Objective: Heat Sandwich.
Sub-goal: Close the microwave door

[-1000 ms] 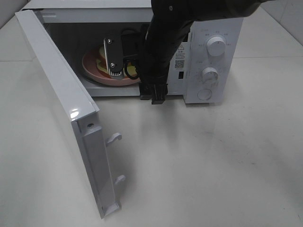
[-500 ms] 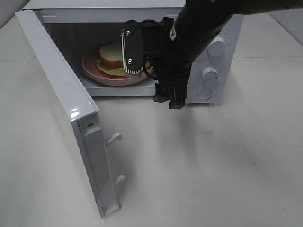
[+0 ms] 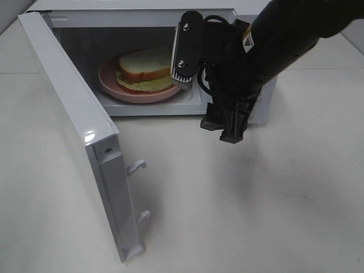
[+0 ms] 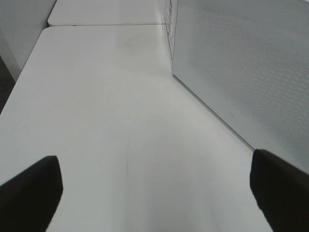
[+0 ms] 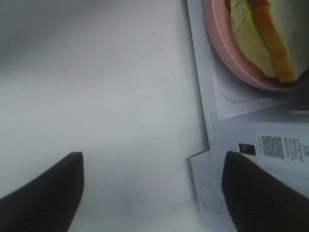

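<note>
Inside the open microwave (image 3: 114, 19), the sandwich (image 3: 145, 63) lies on the pink plate (image 3: 111, 85).

White tabletop (image 4: 120, 145) - matte, bare, runs under and straight ahead of left gripper (image 4: 154, 193) jaws. Far ahead of jaws: seam (image 4: 106, 24), second white table (image 4: 96, 9) butted beyond. Off one side of jaws: table edge, dark floor (image 4: 5, 84) below, grey upright panel (image 4: 19, 29). Light soft, even - shadows diffuse.
</note>
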`<state>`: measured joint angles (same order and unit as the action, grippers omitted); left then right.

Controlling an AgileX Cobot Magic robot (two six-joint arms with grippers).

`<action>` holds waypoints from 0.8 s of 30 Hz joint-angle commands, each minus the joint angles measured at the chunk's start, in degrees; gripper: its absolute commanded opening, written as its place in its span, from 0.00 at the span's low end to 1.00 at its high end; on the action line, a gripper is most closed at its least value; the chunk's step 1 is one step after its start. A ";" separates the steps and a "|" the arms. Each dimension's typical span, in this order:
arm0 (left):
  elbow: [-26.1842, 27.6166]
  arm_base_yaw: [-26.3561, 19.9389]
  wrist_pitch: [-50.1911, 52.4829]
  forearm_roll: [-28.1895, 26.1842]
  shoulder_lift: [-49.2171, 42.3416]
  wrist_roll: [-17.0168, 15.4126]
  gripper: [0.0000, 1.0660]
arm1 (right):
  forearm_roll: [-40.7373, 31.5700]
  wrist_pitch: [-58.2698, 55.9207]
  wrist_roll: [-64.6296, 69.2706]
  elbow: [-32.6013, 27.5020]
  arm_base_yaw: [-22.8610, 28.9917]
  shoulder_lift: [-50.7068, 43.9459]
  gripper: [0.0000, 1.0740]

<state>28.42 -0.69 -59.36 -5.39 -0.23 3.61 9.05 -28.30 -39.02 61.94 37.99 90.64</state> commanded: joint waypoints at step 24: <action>-0.17 0.23 0.46 -0.06 -1.49 -0.06 0.97 | -0.34 -3.32 25.55 -23.78 0.23 -27.10 0.71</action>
<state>28.42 -0.69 -59.36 -5.39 -0.23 3.61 8.88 -31.11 -14.50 38.45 37.99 64.34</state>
